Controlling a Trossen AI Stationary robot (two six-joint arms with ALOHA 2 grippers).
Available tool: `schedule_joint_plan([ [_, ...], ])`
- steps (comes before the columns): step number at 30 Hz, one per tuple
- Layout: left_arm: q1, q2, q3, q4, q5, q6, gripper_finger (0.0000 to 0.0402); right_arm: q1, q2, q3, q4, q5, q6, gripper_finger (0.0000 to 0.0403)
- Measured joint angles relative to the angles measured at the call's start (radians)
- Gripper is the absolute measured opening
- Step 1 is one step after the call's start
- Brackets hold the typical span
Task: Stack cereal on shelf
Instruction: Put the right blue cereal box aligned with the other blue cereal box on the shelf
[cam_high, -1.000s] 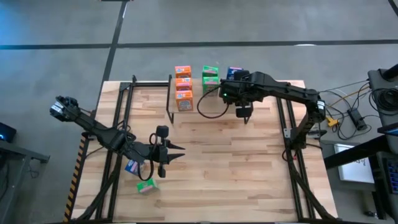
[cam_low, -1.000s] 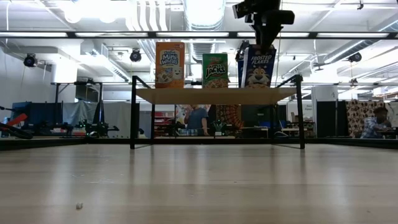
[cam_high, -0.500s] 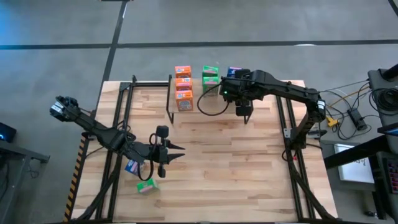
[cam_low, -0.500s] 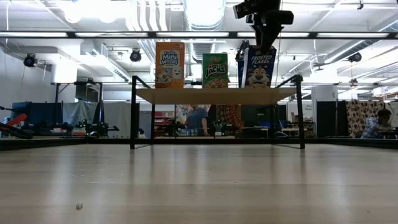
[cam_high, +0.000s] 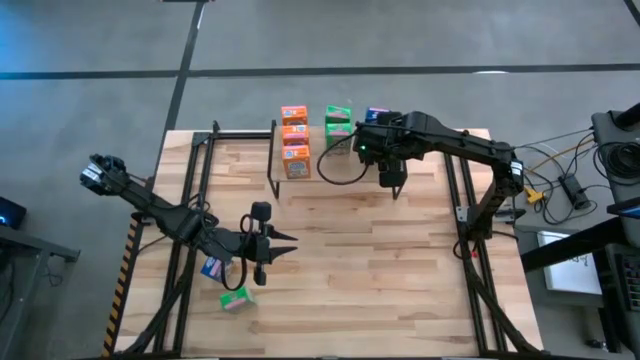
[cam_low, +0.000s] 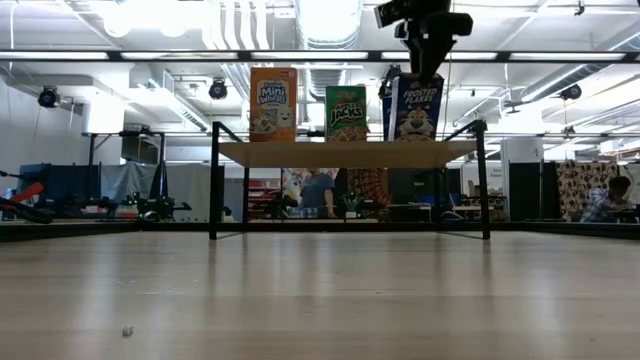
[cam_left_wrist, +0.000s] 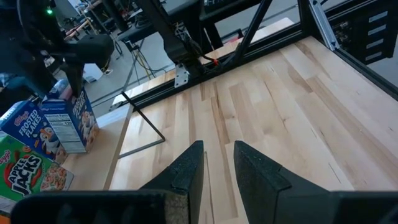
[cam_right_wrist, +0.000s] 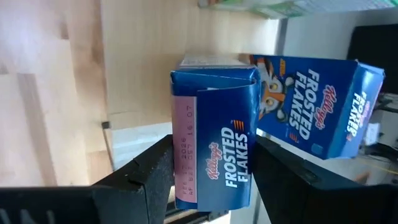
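Pale wooden tabletop (cam_high: 380, 260); on the far plank-topped shelf (cam_low: 350, 152) the right gripper (cam_right_wrist: 211, 168) straddles a blue cardboard cereal box (cam_right_wrist: 214, 134), fingers parted. Best lift straight up, sparing neighbours. Left gripper (cam_left_wrist: 217, 163) waits near, slightly parted, empty.

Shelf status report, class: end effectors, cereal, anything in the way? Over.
Right end effector at blue cardboard cereal box on wooden-plank shelf. Left end effector open, empty, over tabletop. Small blue box, small green box lie beside it.

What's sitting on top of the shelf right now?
On the shelf: orange boxes, green boxes and blue boxes. The right gripper hides the blue row from above.
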Motion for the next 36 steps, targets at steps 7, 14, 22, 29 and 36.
schedule_joint_plan([
  [7,0.0,0.0,0.0,0.0,0.0,0.003,0.0072,-0.003,0.0,0.086,0.001,-0.017,0.003,0.0192],
  [14,0.0,0.0,0.0,0.0,0.0,0.003,0.0072,-0.003,0.0,0.118,0.0,-0.016,0.011,0.0192],
  [22,0.0,0.0,0.0,0.0,0.0,0.008,0.0072,-0.002,0.001,0.149,0.001,-0.016,0.03,0.0192],
  [29,0.0,0.0,0.0,-0.001,0.0,0.011,0.0072,0.019,-0.024,0.196,0.001,-0.16,0.152,0.0178],
  [36,0.0,0.0,0.0,-0.001,0.0,-0.002,0.0072,0.134,-0.069,0.115,0.026,-0.191,0.251,0.0098],
])
